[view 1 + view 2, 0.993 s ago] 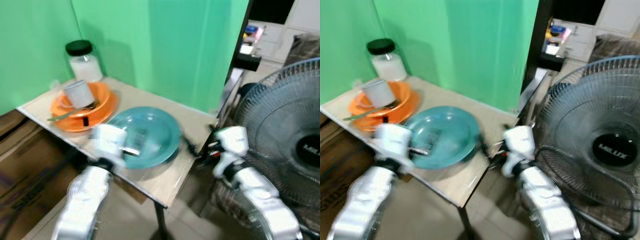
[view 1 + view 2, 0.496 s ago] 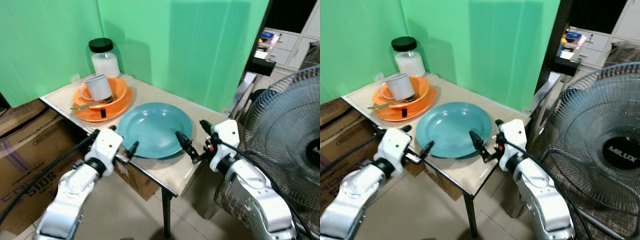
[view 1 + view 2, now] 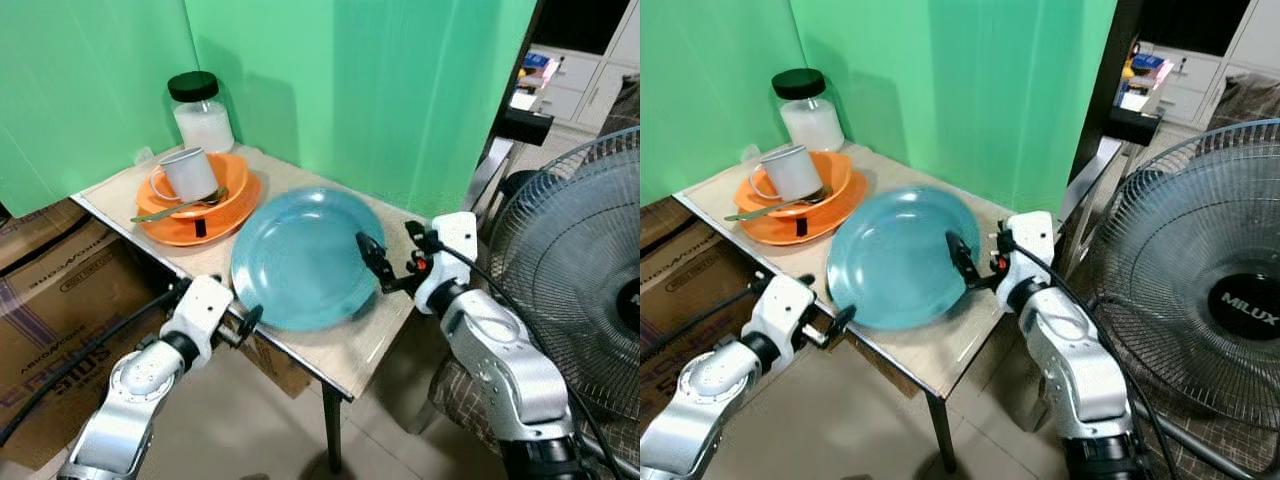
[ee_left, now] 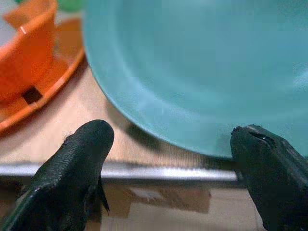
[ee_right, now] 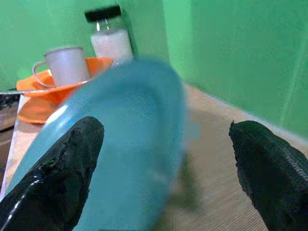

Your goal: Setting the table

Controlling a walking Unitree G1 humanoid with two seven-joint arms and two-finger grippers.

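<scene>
Small tan desk against a green backdrop, cardboard boxes on the floor beside it and a big fan to the right; at the desk's back sit an orange bowl-and-plate stack with a metal mug and spoon, plus a black-lidded jar. The teal plate is tilted up off the desk, its near edge low, right gripper at its right rim with fingers spread wide, left gripper just below its near rim, fingers also wide apart, not clamped. Step looks like lifting or repositioning the plate; next move probably needs both grippers to steady the rim so it doesn't slide off the front edge.

Green wall, fan, boxes
</scene>
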